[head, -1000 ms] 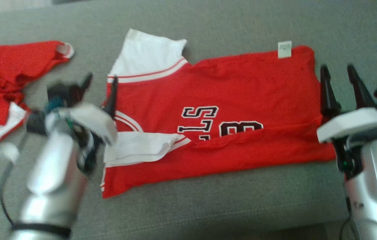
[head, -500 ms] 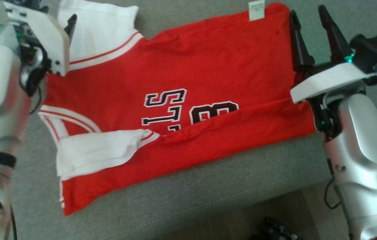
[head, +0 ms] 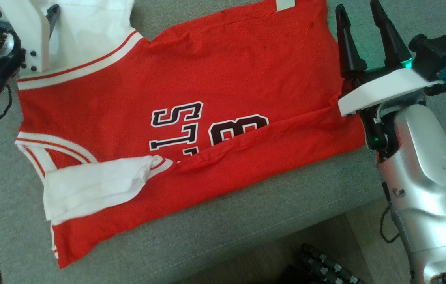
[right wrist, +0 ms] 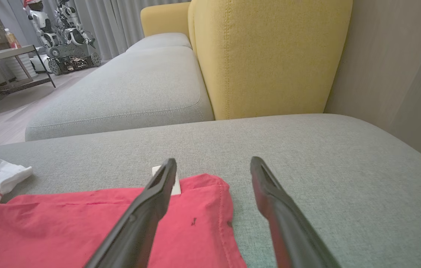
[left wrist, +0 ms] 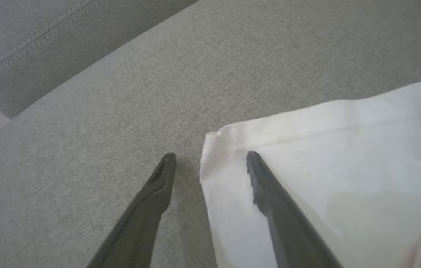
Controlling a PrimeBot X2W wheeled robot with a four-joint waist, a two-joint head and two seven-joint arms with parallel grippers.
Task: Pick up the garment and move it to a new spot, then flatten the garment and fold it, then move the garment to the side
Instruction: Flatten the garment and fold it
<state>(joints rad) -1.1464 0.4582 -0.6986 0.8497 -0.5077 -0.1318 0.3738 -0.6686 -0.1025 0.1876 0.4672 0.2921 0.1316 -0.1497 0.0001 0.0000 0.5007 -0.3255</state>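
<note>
On grey sofa (head: 223, 228), red garment (head: 215, 71); left jaws and right jaws wide apart, empty.

The grey sofa seat (head: 227, 232) carries one red jersey (head: 215, 75), spread flat near the front edge, its near side folded over the black lettering (head: 177, 126).

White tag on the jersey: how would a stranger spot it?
On the grey sofa seat lies a red jersey. Along its far edge, near the right claw, a small white rectangle sticks out: the tag. The jersey's other white parts are far bigger sleeves.
</note>
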